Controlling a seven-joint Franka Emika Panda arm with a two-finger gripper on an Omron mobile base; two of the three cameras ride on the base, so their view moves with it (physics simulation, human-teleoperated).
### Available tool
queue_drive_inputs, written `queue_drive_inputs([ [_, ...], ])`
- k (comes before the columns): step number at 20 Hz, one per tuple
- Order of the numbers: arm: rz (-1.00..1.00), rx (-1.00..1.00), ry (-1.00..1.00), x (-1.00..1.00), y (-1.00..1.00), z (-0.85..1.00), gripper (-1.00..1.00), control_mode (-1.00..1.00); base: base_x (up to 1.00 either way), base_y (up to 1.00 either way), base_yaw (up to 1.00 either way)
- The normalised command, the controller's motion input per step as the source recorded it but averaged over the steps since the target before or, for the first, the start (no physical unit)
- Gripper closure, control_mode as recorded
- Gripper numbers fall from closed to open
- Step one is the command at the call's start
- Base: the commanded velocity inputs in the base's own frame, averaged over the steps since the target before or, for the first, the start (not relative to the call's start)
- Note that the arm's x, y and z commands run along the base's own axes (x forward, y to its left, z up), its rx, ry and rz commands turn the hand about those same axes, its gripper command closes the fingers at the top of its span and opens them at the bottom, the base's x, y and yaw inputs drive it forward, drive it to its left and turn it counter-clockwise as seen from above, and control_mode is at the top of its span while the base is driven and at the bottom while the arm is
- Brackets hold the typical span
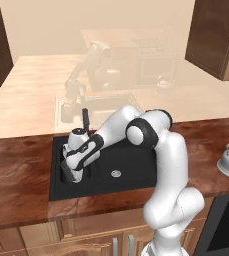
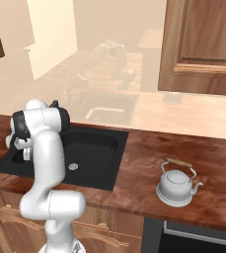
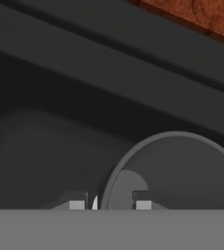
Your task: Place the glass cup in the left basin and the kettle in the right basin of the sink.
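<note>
Here the white Franka arm reaches down into the matte black double-basin sink (image 1: pixel 102 192) set in the dark wood counter (image 1: pixel 16 165); its two-finger gripper (image 3: pixel 109 204) hangs low inside the narrower black left basin (image 1: pixel 57 167), beside the slim black faucet (image 1: pixel 85 119); in the hand view the rim of the small greyish translucent glass cup (image 3: pixel 182 161) curves up right at the fingertips (image 3: pixel 76 204), one tip on each side of the rim edge; the jaws stand a little apart, and whether they are pinching the rim cannot be told; the wider black right basin (image 1: pixel 131 165) shows its round silver drain (image 1: pixel 115 173); the squat dome-shaped silvery-white kettle (image 2: pixel 176 185) with thin arched handle stands on the counter, well apart from the sink to its right.
</note>
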Motion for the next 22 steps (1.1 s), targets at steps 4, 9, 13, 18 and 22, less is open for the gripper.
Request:
queue_drive_inputs([
  [4, 0.0, 0.0, 0.0, 0.0, 0.0, 0.0, -1.0, -1.0, 0.0, 0.0, 0.0],
  [9, 0.0, 0.0, -0.02, 0.0, 0.0, 0.15, -1.0, -1.0, 0.0, 0.0, 0.0],
  [13, 0.0, 0.0, -0.03, 0.0, -0.02, 0.35, -1.0, -1.0, 0.0, 0.0, 0.0],
  [18, 0.0, 0.0, 0.0, 0.0, -0.05, 0.43, -1.0, -1.0, 0.0, 0.0, 0.0],
  [22, 0.0, 0.0, 0.0, -0.05, -0.16, 0.45, -1.0, -1.0, 0.0, 0.0, 0.0],
])
